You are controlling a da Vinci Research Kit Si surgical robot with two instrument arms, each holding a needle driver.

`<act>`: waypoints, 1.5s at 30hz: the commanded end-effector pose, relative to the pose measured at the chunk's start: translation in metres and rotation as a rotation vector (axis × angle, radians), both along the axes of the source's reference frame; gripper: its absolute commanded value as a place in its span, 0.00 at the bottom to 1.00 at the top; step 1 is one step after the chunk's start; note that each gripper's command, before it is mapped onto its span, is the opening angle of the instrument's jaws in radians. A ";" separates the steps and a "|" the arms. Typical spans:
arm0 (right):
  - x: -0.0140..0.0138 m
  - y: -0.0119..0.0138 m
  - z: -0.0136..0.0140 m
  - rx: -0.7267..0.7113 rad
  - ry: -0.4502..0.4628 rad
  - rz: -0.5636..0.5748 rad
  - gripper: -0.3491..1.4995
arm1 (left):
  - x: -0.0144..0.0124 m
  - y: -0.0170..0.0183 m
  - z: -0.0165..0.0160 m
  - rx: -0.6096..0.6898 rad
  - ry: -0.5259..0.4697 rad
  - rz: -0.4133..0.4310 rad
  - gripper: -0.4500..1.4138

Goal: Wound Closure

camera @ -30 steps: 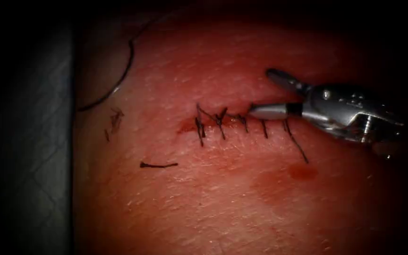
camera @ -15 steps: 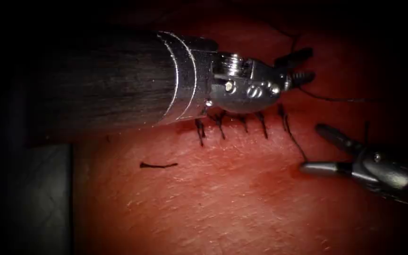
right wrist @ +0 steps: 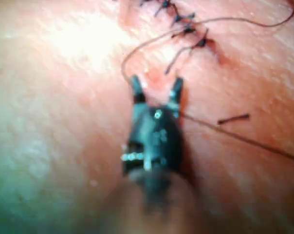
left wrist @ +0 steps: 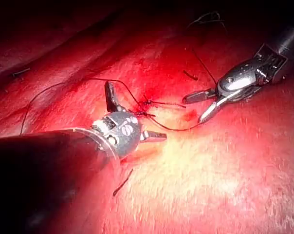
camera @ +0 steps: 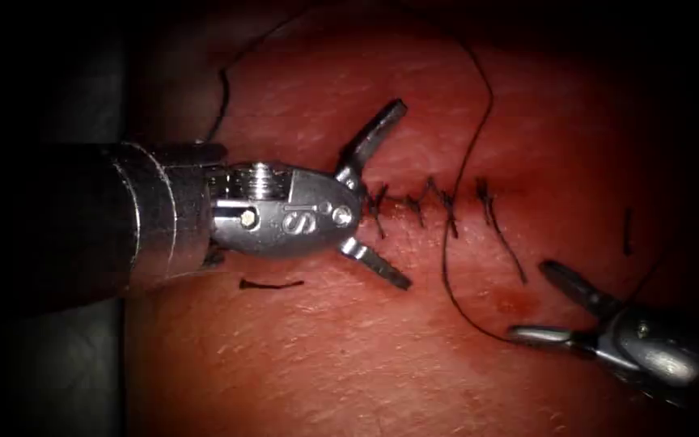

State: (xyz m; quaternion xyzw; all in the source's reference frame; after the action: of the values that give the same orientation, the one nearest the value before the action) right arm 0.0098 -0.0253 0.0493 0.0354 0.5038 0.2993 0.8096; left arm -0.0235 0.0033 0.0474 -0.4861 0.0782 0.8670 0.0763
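So the cut (camera: 414, 202) is seen running sideways across the tissue (camera: 366, 348), already laced with dark stitches (camera: 446, 212). A loose cut end of thread (camera: 271, 284) is left lying below it toward the left, another short bit (camera: 627, 231) off to the right. The left gripper (camera: 383, 194) is spread wide over the cut's left end, nothing held, covering that end. The thread (camera: 479, 105) is looped from the stitches down to the right gripper (camera: 544, 303), also parted; whether the strand is touched can't be told. Part of the needle made out at upper left, above the left gripper's shaft.
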 end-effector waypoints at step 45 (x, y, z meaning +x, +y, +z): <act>-0.0051 -0.0071 -0.0187 0.158 -0.115 -0.103 0.95 | -0.0135 -0.0032 0.0056 -0.168 0.146 -0.074 0.40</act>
State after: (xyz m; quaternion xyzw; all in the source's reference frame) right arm 0.0040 -0.0312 0.0301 0.1039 0.4292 0.2976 0.8464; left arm -0.0366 0.0000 0.0526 -0.4227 0.1754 0.8874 0.0549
